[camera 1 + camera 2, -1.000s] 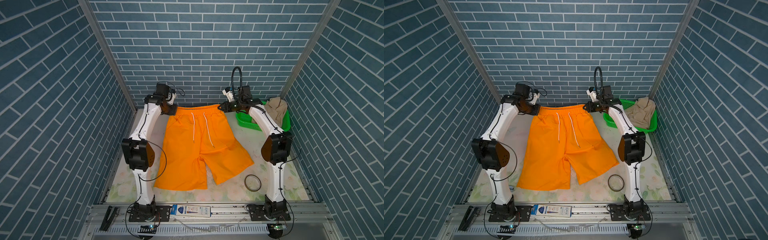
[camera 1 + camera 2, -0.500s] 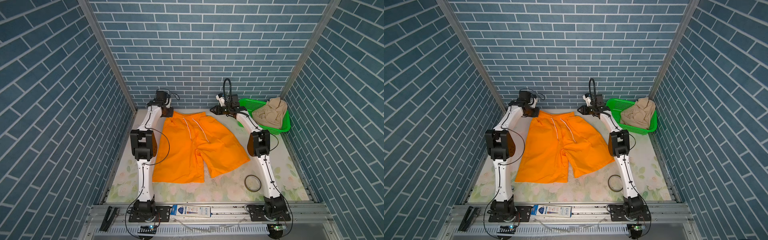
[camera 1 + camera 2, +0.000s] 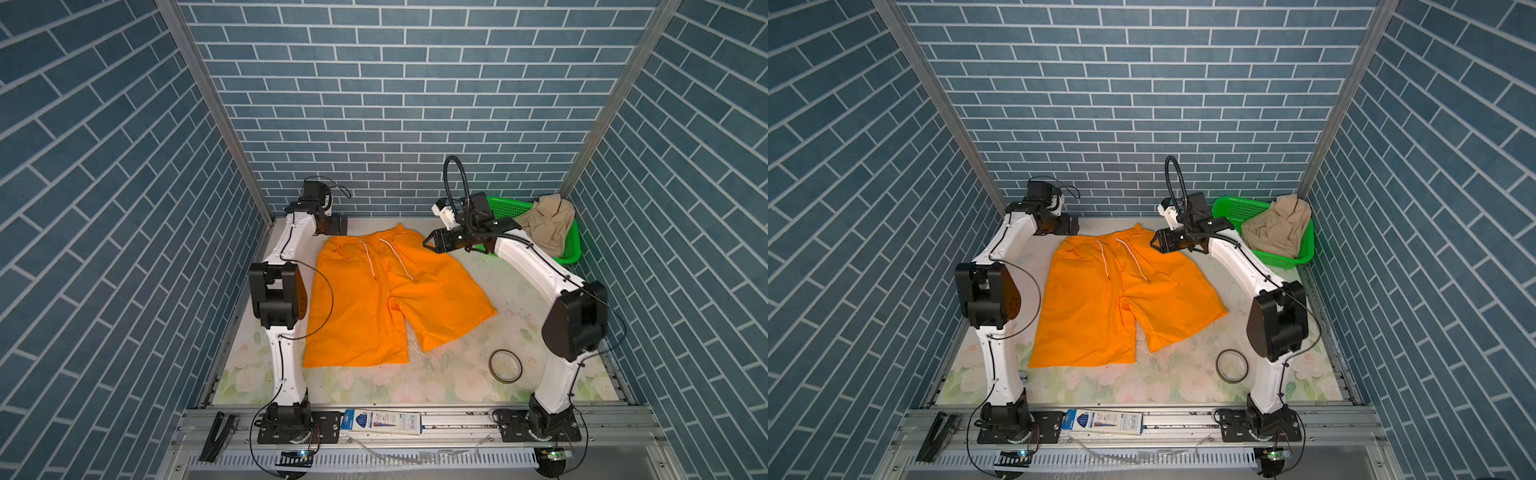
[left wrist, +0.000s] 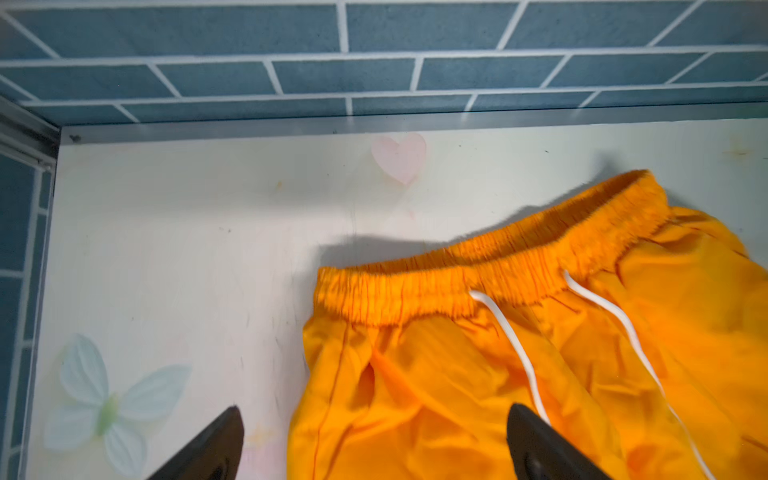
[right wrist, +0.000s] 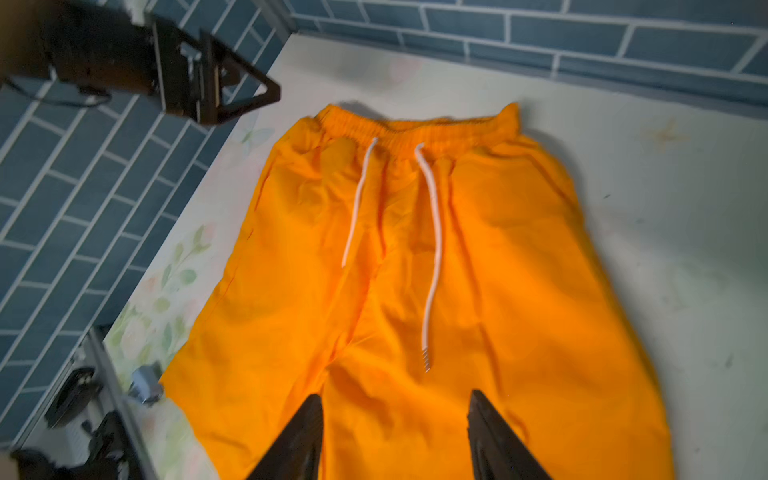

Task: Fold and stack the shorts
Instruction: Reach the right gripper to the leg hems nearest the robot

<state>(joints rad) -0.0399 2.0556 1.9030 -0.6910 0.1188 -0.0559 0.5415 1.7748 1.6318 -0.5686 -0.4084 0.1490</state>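
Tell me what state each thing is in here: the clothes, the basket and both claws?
Bright orange cloth shorts with white drawstring: spread flat on the table, unfolded, not gripped.
Green perforated plastic basket: upright, cloth heaped inside.
Pale beige cloth shorts: crumpled in that basket.
Left gripper: open, empty.
Right gripper: open, empty.
Dark thin ring: lying flat on the table.

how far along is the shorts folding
Done: orange shorts lie spread flat, unfolded. In hand: nothing; left gripper and right gripper hang open near the waistband. Left: fold them, then take the beige shorts from the basket, fold and stack.
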